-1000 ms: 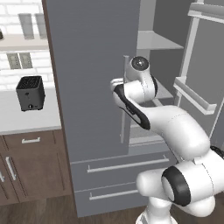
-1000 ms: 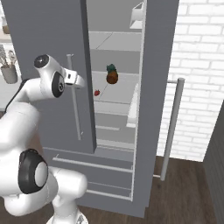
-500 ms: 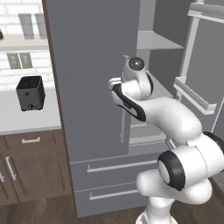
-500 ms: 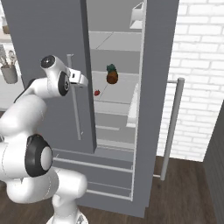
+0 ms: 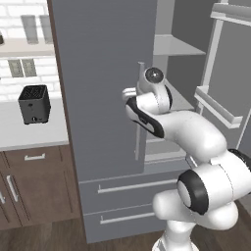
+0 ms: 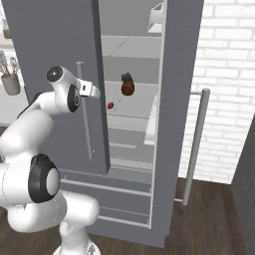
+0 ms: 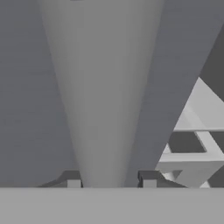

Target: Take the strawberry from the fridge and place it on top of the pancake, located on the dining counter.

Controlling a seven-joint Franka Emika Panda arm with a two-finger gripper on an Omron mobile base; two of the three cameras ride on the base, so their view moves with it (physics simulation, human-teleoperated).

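Red strawberry (image 6: 110, 105) on shelf, beyond tool (image 6: 94, 90).

Even, soft rendered light, faint shadows, no glare, slightly low-resolution softness, hand view blurry at close range

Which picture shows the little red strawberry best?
The right base view: the strawberry sits in the open on a fridge shelf, beside a pineapple. In the left base view the shut door covers that spot. The hand view looks close along the door handle, not at the berry.
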